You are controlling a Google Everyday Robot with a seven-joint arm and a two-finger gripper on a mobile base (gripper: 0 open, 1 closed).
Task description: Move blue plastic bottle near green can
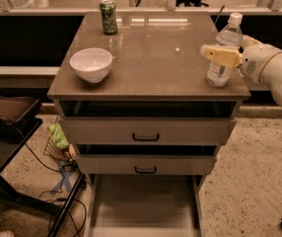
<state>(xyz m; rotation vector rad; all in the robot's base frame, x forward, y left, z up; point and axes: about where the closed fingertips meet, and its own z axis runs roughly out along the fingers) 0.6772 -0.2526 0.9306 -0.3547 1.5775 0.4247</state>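
One camera view was all I had. In it my gripper (221,56) reached in from the right, over the right edge of the cabinet top (156,58). It lay across the upper body of the blue plastic bottle (218,74), which stood upright near the front right corner. Whether the gripper had closed on the bottle I could not tell.

The green can (108,17) stood upright at the back left, well apart from the bottle. A white bowl (91,64) sat nearer the front left.

By my judgement the carry had not begun. The bottle was tall and looked easy to tip, and it stood close to the edge, so a loose or off-centre hold could have toppled it or pushed it off the right side. A low path might have clipped the bowl, and a careless set-down could have knocked the can over.
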